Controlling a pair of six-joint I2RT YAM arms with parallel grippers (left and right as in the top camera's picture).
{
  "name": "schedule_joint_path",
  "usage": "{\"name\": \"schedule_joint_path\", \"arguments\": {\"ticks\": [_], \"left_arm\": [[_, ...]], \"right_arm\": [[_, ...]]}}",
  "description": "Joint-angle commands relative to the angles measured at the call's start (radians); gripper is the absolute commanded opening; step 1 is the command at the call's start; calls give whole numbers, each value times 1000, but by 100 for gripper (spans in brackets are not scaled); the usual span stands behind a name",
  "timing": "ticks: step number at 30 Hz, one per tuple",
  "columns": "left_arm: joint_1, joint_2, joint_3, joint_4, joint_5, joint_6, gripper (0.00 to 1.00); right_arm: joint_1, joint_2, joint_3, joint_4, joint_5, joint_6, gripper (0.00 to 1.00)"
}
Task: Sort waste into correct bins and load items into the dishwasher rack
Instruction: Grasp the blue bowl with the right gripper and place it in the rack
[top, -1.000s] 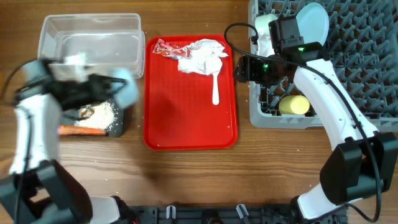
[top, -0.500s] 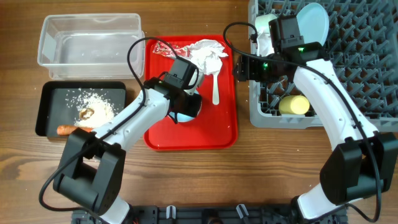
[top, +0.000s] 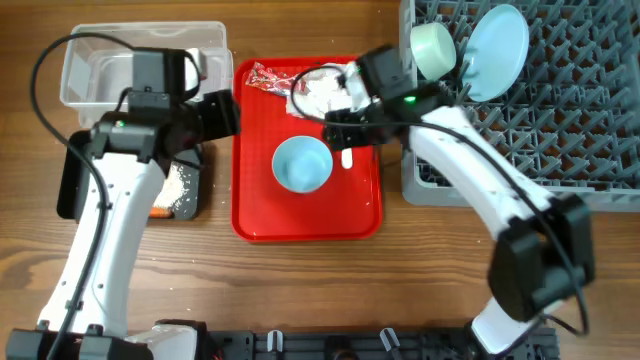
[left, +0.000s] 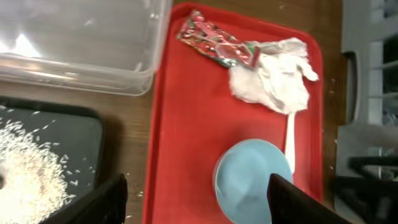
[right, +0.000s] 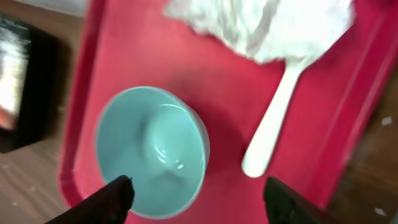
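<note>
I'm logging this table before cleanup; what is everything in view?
Clear tub: one, transparent, far left.
Black tray: one, black, beside tub.
Rice: one heap, white, in black tray.
Carrot: one, orange, black tray.
Red tray: one, red, centre.
Wrapper: one, red-and-white, on red tray.
Tissue: one, white, beside wrapper.
Spoon: one, white, red tray.
Bowls: two, blue-green, red tray and rack.
Plate: one, pale blue, rack.
Rack: one, grey, right.
Left tool, right tool: two, black, open, near red tray.

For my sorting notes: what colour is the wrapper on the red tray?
The wrapper is red and white, clearest in the left wrist view.
</note>
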Motion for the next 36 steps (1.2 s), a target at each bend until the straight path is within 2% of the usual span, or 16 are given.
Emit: {"name": "schedule_joint_path", "arguments": {"ticks": [1, 4, 5, 6, 7, 8, 10, 11, 14, 15, 17, 20, 22, 27, 31, 36], "left_arm": [[25, 18, 6, -3, -2, -10, 72], [25, 36, 6, -4, -2, -10, 72], [25, 43, 6, -4, -2, -10, 72], [25, 56, 6, -4, -2, -10, 72], [25, 73, 5, -8, -2, -10, 72], [25, 82, 5, -9, -2, -10, 73], [25, 103, 4, -12, -2, -10, 75], [25, 110, 4, -11, -2, -10, 76], [25, 116, 4, -7, -2, -10, 81], [25, 116, 4, -6, -1, -10, 93], [25, 116, 4, -2, -1, -10, 100], [25, 116, 4, -5, -1, -11, 100], [25, 116, 4, -4, -1, -11, 100], [25, 116, 4, -4, 14, -11, 100], [25, 116, 4, -3, 13, -11, 100], [25, 116, 4, 1, 13, -11, 100]], "right_arm": [[33, 125, 3, 18, 38, 35, 62], [53, 179, 3, 25, 32, 35, 54], [53, 179, 3, 25, 34, 34, 50], [53, 180, 3, 25, 51, 35, 41], [53, 187, 2, 33, 74, 32, 39], [53, 190, 2, 35, 77, 26, 32], [53, 196, 2, 45, 78, 26, 6], [53, 197, 2, 48, 77, 20, 4], [53, 202, 2, 54, 93, 6, 5], [53, 202, 2, 59, 100, 1, 4], [53, 194, 8, 62, 100, 1, 4], [52, 97, 47, 29, 113, 1, 4], [50, -55, 61, -3, 230, 1, 4], [24, -283, 61, -152, 566, 12, 4], [-47, -372, 61, -226, 745, 13, 4], [-98, -379, 53, -351, 986, 67, 4]]}}
